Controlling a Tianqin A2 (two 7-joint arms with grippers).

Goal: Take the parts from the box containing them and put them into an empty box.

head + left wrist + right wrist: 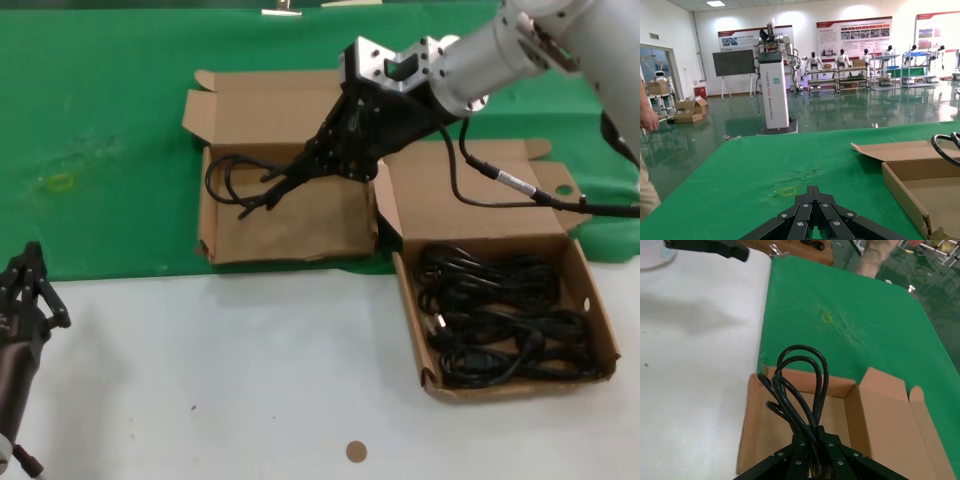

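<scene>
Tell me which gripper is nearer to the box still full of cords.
Right. The right gripper hangs over the neighbouring box, shut on a power cord, beside the full box. The left gripper is parked at the table's left side.

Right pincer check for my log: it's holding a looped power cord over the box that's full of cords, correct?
Not quite. The head view shows the right pincer holding the looped power cord over the otherwise empty box, not the full box.
</scene>
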